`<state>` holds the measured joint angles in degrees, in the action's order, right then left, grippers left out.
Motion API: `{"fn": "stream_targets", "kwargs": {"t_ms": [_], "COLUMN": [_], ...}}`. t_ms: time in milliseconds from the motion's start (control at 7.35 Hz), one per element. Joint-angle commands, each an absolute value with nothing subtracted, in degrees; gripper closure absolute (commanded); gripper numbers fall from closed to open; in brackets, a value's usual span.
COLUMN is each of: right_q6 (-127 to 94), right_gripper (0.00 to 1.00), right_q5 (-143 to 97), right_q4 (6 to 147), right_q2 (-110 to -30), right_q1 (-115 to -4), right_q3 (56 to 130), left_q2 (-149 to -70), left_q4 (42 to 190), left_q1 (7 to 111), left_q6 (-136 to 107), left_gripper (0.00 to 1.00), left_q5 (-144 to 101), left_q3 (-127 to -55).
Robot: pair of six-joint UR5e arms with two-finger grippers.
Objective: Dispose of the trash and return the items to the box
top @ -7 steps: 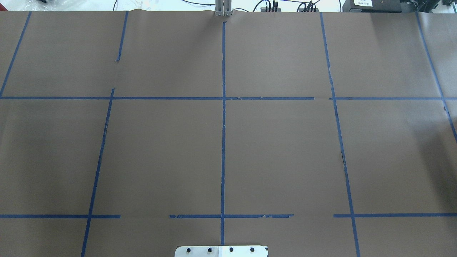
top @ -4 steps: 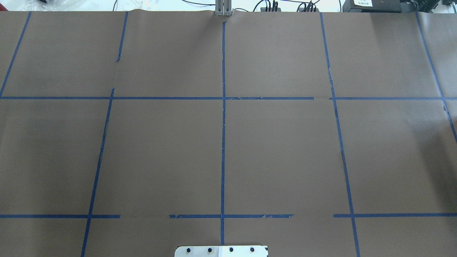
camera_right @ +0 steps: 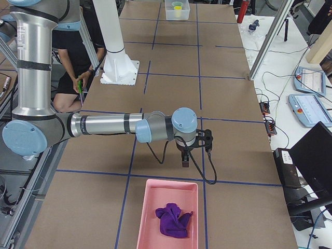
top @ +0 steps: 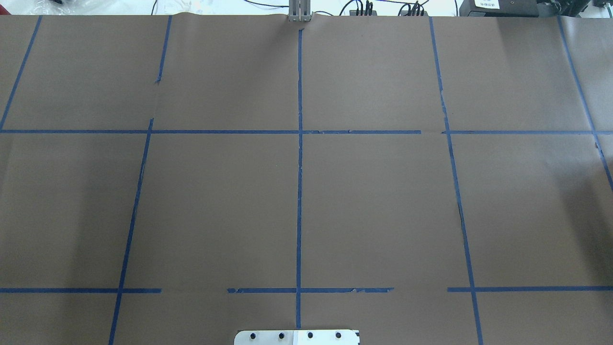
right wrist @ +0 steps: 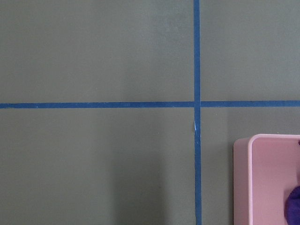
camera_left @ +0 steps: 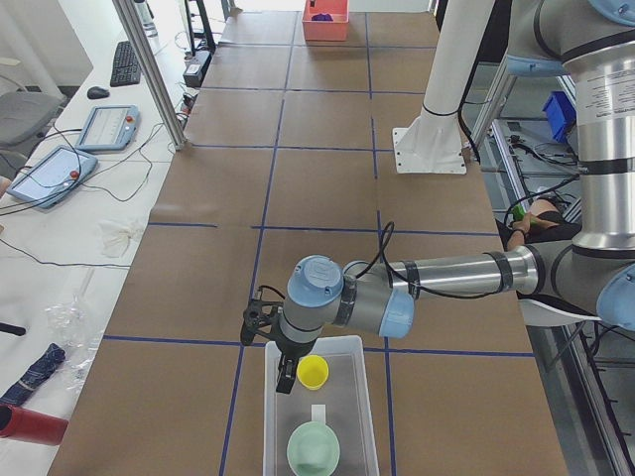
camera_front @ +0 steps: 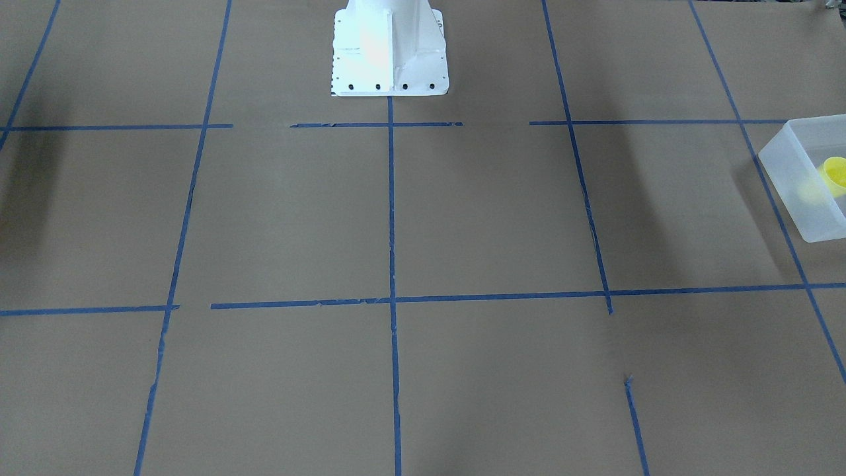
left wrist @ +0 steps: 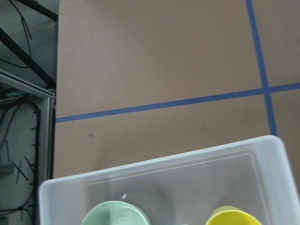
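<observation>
Desk (top: 215,201): brown paper cover, blue tape grid. The overhead view shows only this surface and the edge of the white metal robot base (top: 297,337); no arm, no task item.

Left arm (camera_left: 446,273): seen only from the left-end camera, stretched low across the desk. Left gripper (camera_left: 286,377) hangs over the far end of the box, just beside the cup. Jaws: wide apart.

Right arm (camera_right: 104,124): seen only from the right-end camera. Right gripper (camera_right: 185,162) points down above bare paper, near the far end of a pink rectangular plastic tray (camera_right: 144,207). Jaws: wide apart.

Translucent frosted-white rectangular plastic bin (the box) (camera_left: 369,416): at the desk's left end. The front-facing view catches only one corner of it (camera_front: 790,178).

Shallow round pale mint-green plastic bowl (camera_left: 314,448): inside the box, near end. Hidden from the front-facing view; left wrist camera shows its rim (left wrist: 115,214).

Small yellow plastic tapered cup (camera_left: 313,372): upright inside the box, far end, apart from the bowl.

Crumpled purple cloth (camera_right: 174,219): lies in the pink tray.
</observation>
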<state>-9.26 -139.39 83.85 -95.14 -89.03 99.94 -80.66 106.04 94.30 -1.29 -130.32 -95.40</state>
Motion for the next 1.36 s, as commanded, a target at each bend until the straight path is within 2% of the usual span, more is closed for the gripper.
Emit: {"fn": "stream_targets", "kwargs": {"t_ms": [0, 1224], "right_q6": [-9.23, -9.23], "right_gripper": [0.0, 0.0], "right_q5": [-139.39, -139.39], "right_q4": [83.85, 83.85], "right_q2": [-95.1, -95.1], "right_q1": [-89.03, -89.03], "right_q3": [99.93, 99.49], "left_q2": [-83.66, -84.55], "left_q4": [100.12, 98.88], "left_q1": [91.51, 91.32], "left_q6": [-1.85, -1.58], "left_gripper": [0.0, 0.0], "left_q5": [-134.03, -133.77], "left_q3": [-97.55, -96.86]}}
